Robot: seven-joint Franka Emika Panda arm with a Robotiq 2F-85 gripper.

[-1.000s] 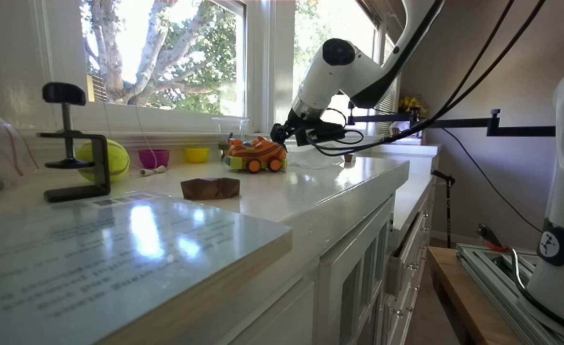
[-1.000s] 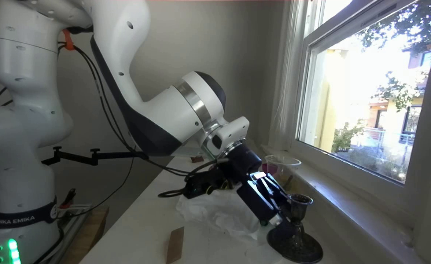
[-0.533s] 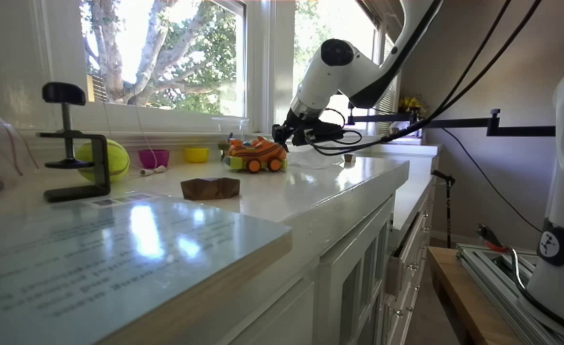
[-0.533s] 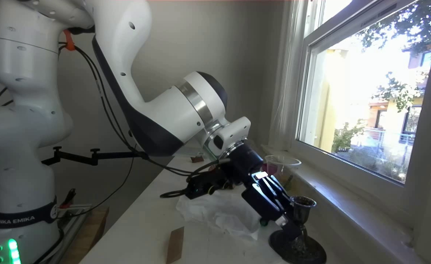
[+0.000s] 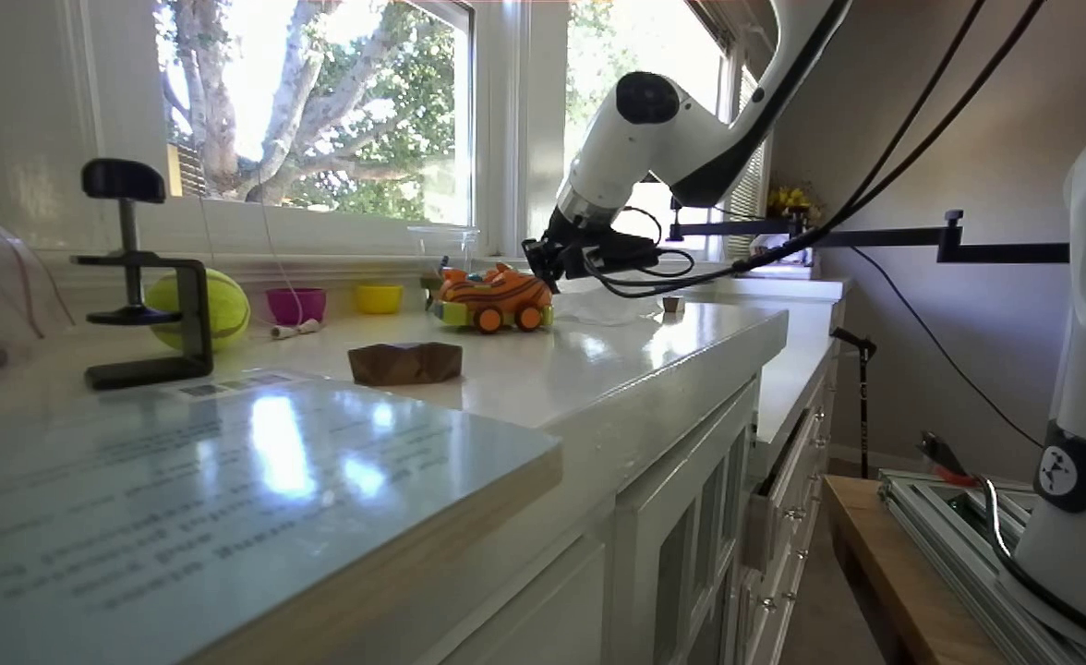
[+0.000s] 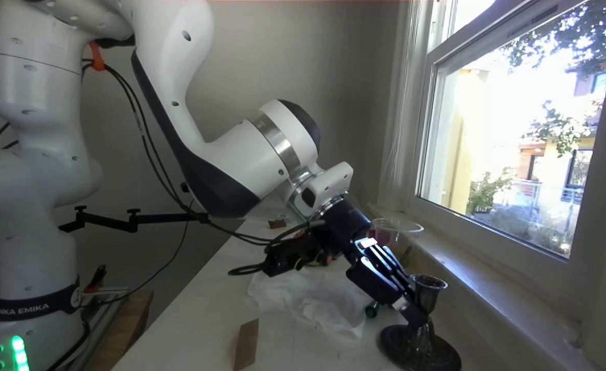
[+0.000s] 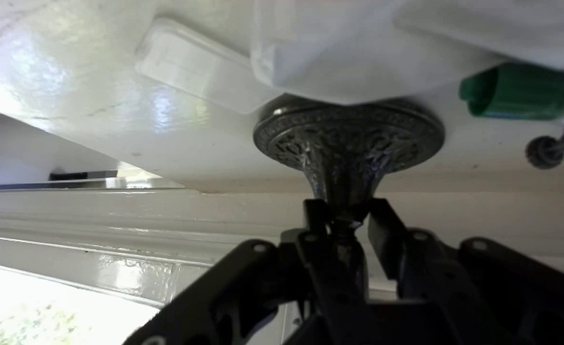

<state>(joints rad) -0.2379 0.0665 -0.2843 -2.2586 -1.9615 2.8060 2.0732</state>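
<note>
A dark, ornate metal goblet (image 6: 420, 345) stands on the white counter beside the window, its round foot resting on the surface. In the wrist view the goblet (image 7: 342, 158) shows its patterned foot and tapering stem. My gripper (image 7: 346, 211) comes in from below there, its black fingers (image 7: 386, 235) shut on the narrow stem. In an exterior view the gripper (image 6: 417, 319) slants down to the stem, just under the cup. Seen in an exterior view, the gripper (image 5: 548, 282) appears behind an orange toy car (image 5: 497, 297), which hides the goblet.
A crumpled white plastic bag (image 6: 310, 304) and a green-capped marker (image 7: 522, 91) lie near the goblet's foot. Behind stands a clear cup (image 6: 398, 226). The window ledge (image 6: 488, 288) runs alongside. A brown piece (image 6: 246, 344), a tennis ball (image 5: 229, 309) and a black clamp (image 5: 197, 319) are also around.
My gripper's fingers have closed around the goblet's stem. Gripper and goblet have shifted slightly to the right in an exterior view, uncovering more of the marker's green cap.
</note>
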